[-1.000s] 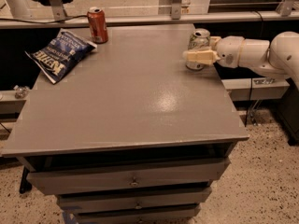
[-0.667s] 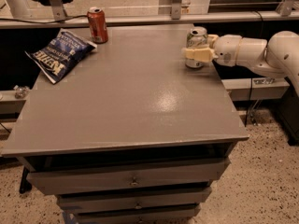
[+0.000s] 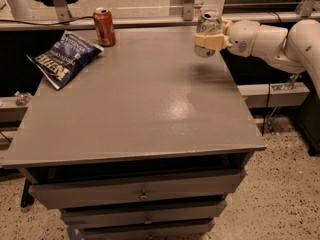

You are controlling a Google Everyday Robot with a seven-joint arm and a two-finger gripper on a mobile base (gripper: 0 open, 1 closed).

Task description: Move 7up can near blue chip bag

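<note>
Your end effector is clamped around the 7up can, holding it upright over the far corner of the table. The blue chip bag lies well apart from the end effector, across the table, just beside an orange-red can.

An orange-red can stands back left on the grey table, pincer above its back right.

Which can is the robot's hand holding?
The silver-green 7up can, clamped in the gripper on the right. The orange-red can stands free beside the blue chip bag.
</note>
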